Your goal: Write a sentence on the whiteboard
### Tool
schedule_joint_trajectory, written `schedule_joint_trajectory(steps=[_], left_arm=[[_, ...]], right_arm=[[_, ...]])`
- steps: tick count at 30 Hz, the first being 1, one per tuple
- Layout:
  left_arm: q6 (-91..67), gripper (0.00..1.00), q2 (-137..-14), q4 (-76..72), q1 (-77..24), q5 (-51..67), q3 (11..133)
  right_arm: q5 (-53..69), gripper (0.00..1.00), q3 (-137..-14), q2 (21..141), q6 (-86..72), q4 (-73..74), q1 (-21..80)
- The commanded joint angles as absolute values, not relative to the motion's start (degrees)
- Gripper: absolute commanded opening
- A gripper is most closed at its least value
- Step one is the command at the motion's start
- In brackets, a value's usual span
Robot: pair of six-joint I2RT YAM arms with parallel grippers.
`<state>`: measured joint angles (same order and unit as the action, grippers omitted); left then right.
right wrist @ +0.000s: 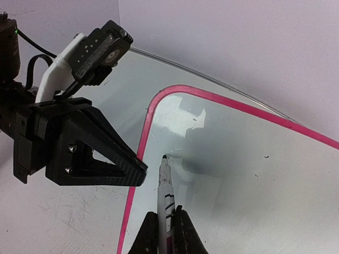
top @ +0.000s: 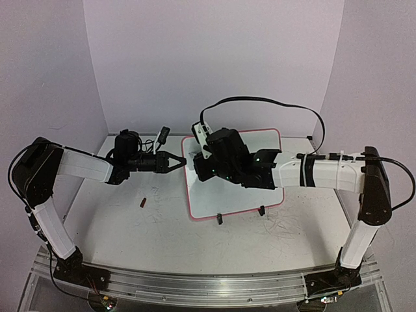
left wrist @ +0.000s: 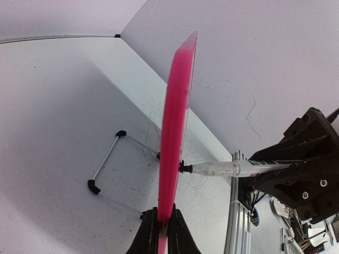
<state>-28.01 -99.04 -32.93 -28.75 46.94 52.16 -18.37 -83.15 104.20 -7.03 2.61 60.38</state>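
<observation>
The whiteboard [top: 224,198], glossy white with a pink frame, stands tilted at the table's middle. My left gripper [top: 184,162] is shut on its left edge. In the left wrist view the frame [left wrist: 177,127] runs edge-on up from my jaws [left wrist: 163,233]. My right gripper [right wrist: 166,233] is shut on a white marker [right wrist: 166,188]. The marker's black tip touches the board [right wrist: 243,174] near its upper left corner. The marker also shows in the left wrist view [left wrist: 233,168]. No sentence shows on the board, only a few small specks. In the top view my right wrist [top: 221,159] covers the marker.
A small dark red cap [top: 142,202] lies on the table left of the board. Black clip feet [top: 220,219] hold the board's near edge. A wire stand [left wrist: 106,164] props it from behind. A black cable [top: 273,101] loops above the right arm. Walls close in the back and sides.
</observation>
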Motion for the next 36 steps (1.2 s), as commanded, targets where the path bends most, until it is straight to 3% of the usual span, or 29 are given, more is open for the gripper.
schedule_joint_trajectory(steps=[1, 36], left_arm=[[-28.3, 0.0, -97.6, -30.98, -28.65, 46.44, 54.05], [-28.04, 0.0, -96.9, -30.98, -28.65, 46.44, 53.94]], right_arm=[[-19.44, 0.0, -84.32, 105.01, -6.93, 0.73, 60.02], [-18.61, 0.0, -81.96, 104.24, -9.82, 2.84, 59.53]])
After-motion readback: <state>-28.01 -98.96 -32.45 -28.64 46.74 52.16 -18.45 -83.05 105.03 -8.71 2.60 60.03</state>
